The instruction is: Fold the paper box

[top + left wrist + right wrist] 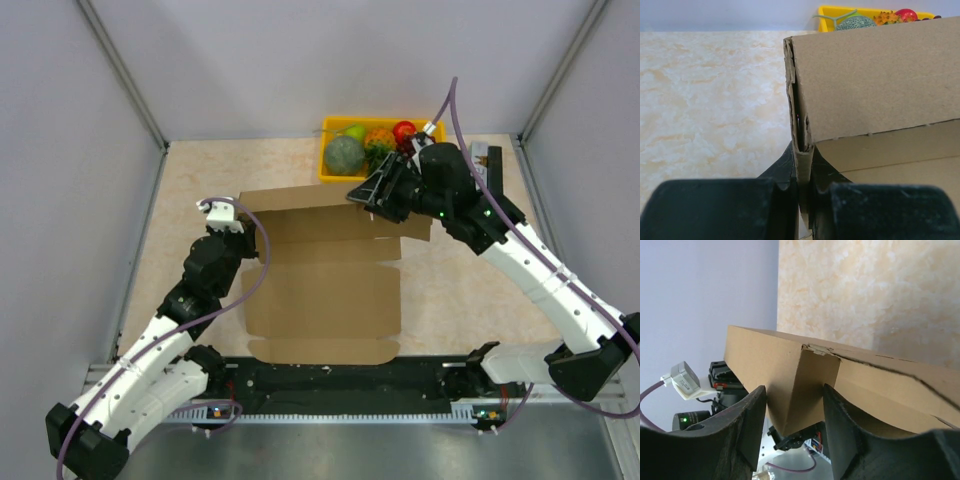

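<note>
The paper box [320, 290] is a brown cardboard sheet held up off the table at its far end, with its far wall folded upright. My left gripper [228, 212] is at the left end of that wall. In the left wrist view it [804, 165] is shut on the doubled vertical cardboard edge of the box [875, 85]. My right gripper [375, 195] is at the wall's right end. In the right wrist view its fingers [794, 405] stand on either side of a folded corner of the box [770, 360] and are closing on it.
A yellow tray [325, 150] of fruit stands just behind the box's raised wall and also shows in the left wrist view [827, 12]. Grey enclosure walls close in the left, right and back. A black rail [340, 375] runs along the near edge.
</note>
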